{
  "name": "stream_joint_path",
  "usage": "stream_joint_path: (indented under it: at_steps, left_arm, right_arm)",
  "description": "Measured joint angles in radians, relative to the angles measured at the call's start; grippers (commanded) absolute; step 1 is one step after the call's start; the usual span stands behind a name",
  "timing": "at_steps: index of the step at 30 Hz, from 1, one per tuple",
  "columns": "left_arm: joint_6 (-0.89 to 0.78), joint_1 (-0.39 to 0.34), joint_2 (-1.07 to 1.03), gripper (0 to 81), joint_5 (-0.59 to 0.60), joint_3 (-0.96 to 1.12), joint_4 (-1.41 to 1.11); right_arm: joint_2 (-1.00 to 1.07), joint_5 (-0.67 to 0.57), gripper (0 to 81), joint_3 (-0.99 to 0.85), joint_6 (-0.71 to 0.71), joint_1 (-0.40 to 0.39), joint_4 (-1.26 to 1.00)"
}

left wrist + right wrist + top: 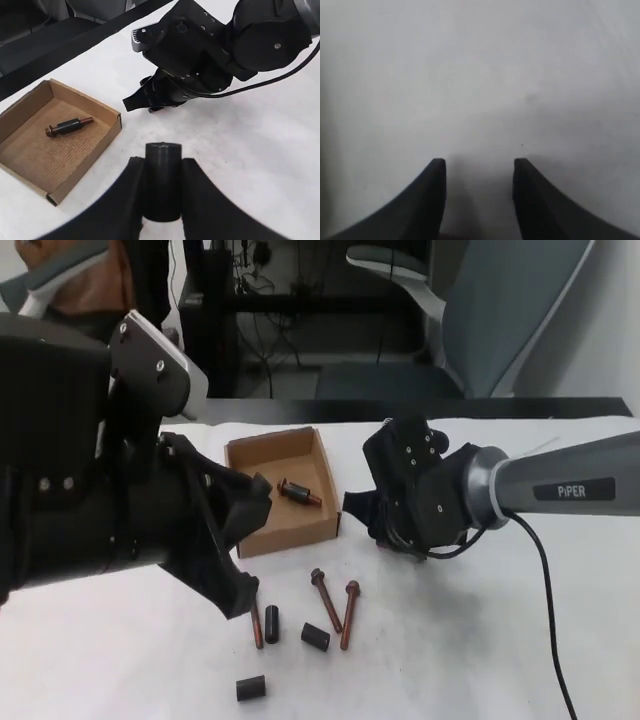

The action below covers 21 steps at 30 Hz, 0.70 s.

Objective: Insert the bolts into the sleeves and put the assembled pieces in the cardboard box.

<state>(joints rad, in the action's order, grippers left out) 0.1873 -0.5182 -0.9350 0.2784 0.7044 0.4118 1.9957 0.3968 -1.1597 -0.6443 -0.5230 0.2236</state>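
The white tabletop [480, 640] carries the cardboard box [85, 150], one assembled piece [67, 125] inside. The right claw [479, 170] hangs part-open and empty. The left claw [163, 170] clamps a sleeve [162, 190], probably rigid, light and slick, so grip it mid-barrel. Loose bolts [326, 598] lie nearby.

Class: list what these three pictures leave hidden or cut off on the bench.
- High view: the left arm hides the bench's left side and one bolt's far end.
- Left wrist view: the claw's fingers partly hide the held sleeve's sides.
- Right wrist view: bare bench under the right pincer gives no landmark.
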Motion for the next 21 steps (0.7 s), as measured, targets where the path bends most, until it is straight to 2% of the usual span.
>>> stream_joint_path:
  at_steps: [11,21]
  left_arm:
    - [0.000,0.000,0.000,1.8,0.001,0.000,0.000]
    - [0.000,0.000,0.009,1.8,0.001,0.000,0.000]
  right_arm:
    - [-0.019,-0.092,41.3,-0.015,0.094,-0.019,0.136]
    - [-0.034,-0.101,41.3,-0.025,0.188,-0.094,0.260]
